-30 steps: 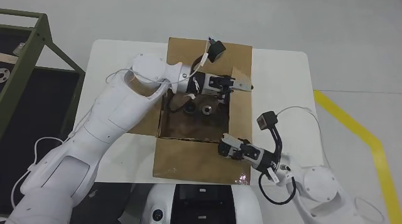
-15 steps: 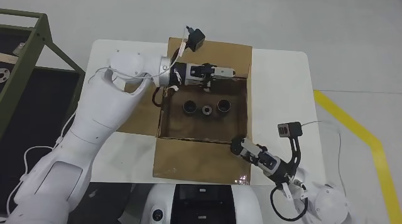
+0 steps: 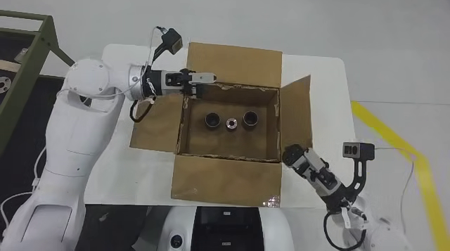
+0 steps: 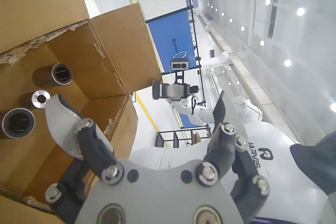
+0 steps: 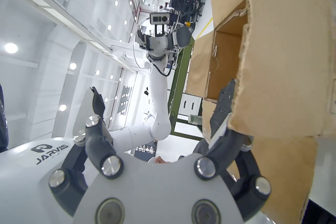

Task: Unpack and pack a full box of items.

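open box (image 3: 225, 179) holds three metal cylinders (image 3: 230, 122) in a row; left claw (image 3: 208, 79) wide at its rim, right claw (image 3: 289, 155) wide at its corner.

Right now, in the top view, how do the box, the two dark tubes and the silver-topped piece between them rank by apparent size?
1. box, by far the largest
2. left tube and right tube: they look alike, so I do not rank them
3. silver-topped piece, the smallest

Plain brown box (image 3: 235, 65); dark, silver-rimmed cylinders (image 3: 211, 120); white table (image 3: 316, 75); olive-green rack (image 3: 27, 14)
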Action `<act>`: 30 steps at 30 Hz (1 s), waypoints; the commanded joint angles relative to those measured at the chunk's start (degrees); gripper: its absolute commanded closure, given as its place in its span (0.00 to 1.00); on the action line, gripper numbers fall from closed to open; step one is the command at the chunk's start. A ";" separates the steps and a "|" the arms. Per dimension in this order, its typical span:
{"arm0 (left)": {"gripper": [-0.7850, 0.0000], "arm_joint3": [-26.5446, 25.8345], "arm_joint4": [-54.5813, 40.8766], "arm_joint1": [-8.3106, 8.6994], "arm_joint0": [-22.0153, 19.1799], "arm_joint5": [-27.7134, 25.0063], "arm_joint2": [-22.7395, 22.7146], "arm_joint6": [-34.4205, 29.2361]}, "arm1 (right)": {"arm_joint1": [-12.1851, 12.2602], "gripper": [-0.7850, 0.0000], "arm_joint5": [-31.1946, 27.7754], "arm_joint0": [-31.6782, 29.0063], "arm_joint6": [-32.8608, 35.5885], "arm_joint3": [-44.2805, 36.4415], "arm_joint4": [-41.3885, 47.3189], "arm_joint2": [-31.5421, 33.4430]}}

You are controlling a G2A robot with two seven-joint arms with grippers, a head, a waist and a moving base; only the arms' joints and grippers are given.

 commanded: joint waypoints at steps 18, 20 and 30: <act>0.00 5.64 -6.57 3.11 2.99 -5.71 -14.30 -9.58 | -0.11 0.00 15.51 14.49 -0.95 10.80 10.09 4.51; 0.00 5.92 -6.42 3.43 3.02 -5.54 -15.62 -9.47 | -0.16 0.00 16.23 15.29 -0.95 11.67 9.94 4.24; 0.00 7.94 -7.08 4.63 2.60 -4.72 -18.89 -10.34 | -0.54 0.00 20.17 19.16 -1.57 16.52 8.22 1.24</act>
